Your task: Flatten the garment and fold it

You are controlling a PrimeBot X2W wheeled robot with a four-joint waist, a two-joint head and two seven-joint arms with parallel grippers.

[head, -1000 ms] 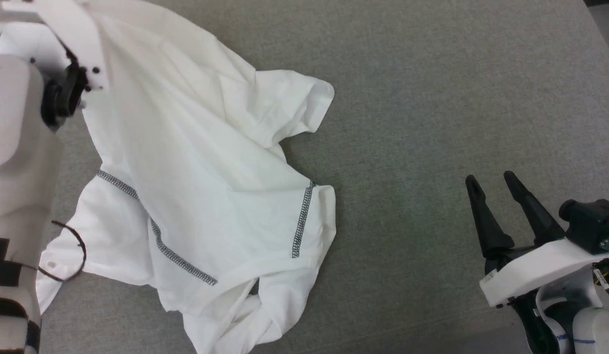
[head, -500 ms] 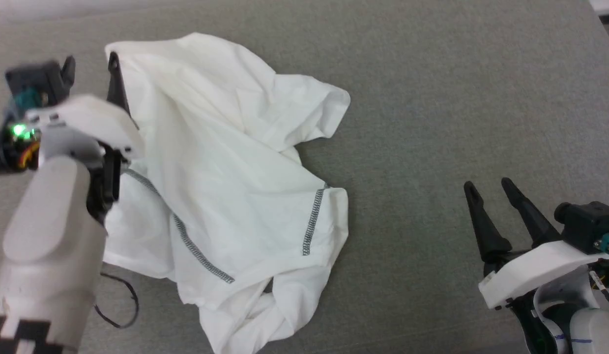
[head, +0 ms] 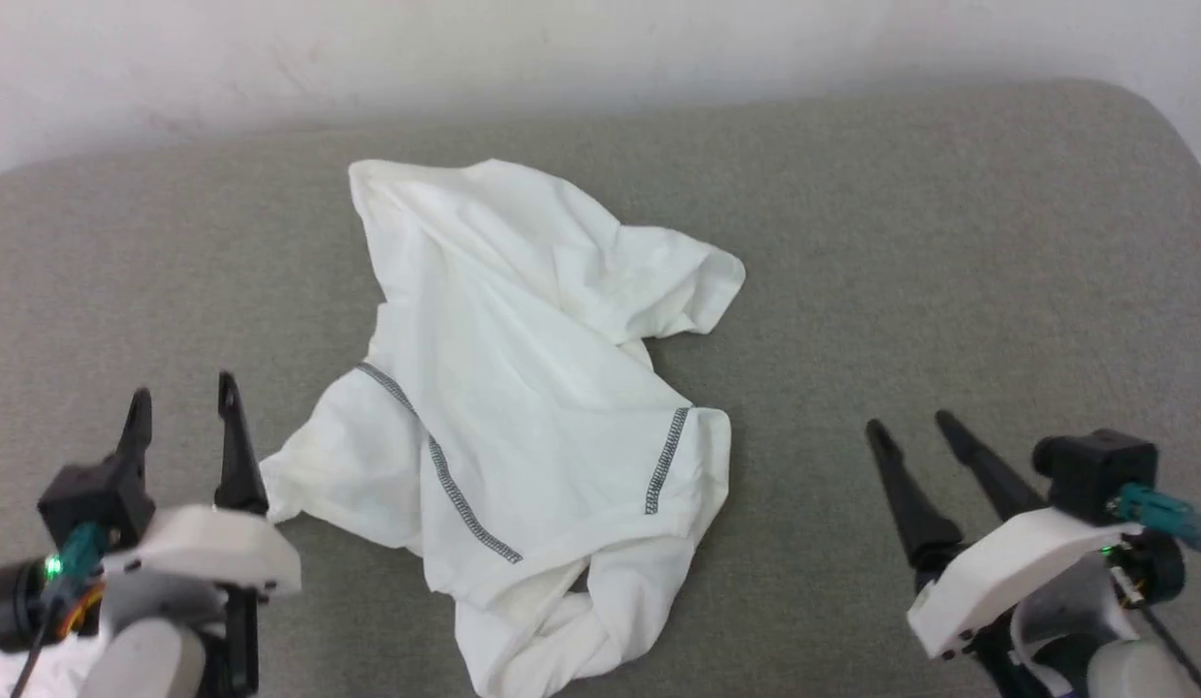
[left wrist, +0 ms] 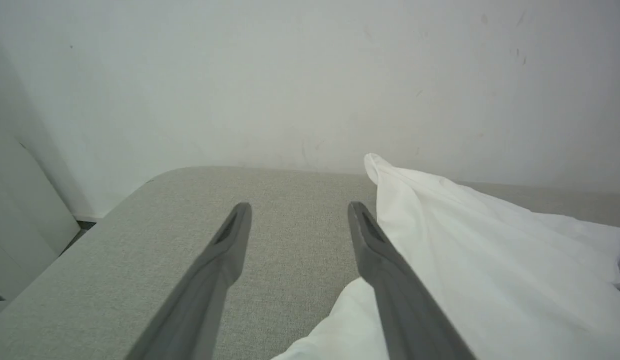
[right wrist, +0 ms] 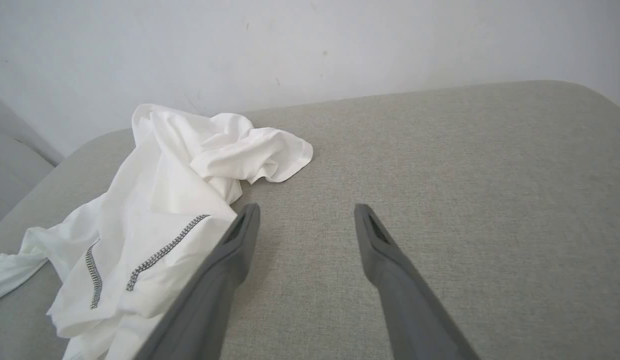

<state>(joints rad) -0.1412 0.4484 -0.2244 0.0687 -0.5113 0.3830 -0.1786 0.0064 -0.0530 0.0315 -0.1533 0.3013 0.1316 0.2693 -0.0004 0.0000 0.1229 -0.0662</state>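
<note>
While garment [head: 522,388] lies crumpled — zigzag seams [head: 452,485] up — left fingers [head: 234,436], right fingers [head: 900,490] gape.

On the left gripper [head: 183,385] and right gripper [head: 906,422], long dark tapered fingers [head: 239,456] top a white housing [head: 217,548]; beside the housing, a black block [head: 91,494], teal plug [head: 75,553] and green light [head: 50,565].

A plain indoor workroom: a grey fabric-covered table [head: 949,242] against a bare, scuffed white wall [head: 600,48].

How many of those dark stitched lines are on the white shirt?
2. One long seam runs diagonally across the left of the garment; a shorter seam sits near its right edge. Folds may hide others.
</note>
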